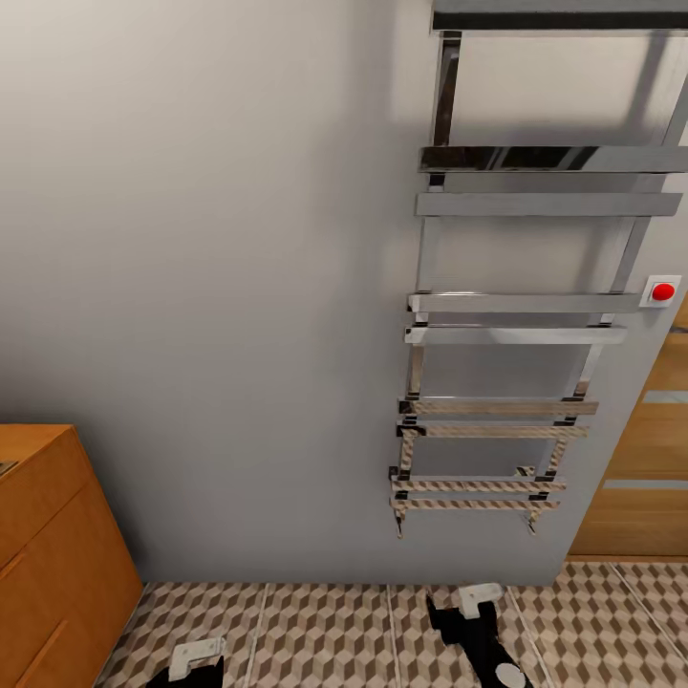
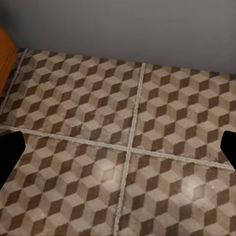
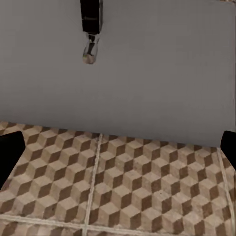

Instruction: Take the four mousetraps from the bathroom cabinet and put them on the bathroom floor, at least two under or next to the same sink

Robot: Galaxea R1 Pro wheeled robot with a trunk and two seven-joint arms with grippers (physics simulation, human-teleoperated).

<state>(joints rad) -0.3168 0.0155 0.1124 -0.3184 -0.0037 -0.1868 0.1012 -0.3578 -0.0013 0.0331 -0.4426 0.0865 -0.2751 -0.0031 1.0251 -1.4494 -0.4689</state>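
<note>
Head view: grey wall (image 1: 210, 287) ahead, chrome towel rail (image 1: 506, 315) on it, cabinet (image 1: 48, 545) corner at left edge, bathroom floor (image 1: 325, 631) strip open between both arms.
Left wrist: left gripper (image 2: 118, 150) spread wide, empty, over bare tiles.
Right wrist: right gripper (image 3: 118, 150) wide open, empty, near wall base.

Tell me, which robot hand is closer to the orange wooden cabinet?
The left. The left gripper hangs low over the tiled floor just beside the cabinet, while the right gripper sits farther away, below the towel rail.
</note>
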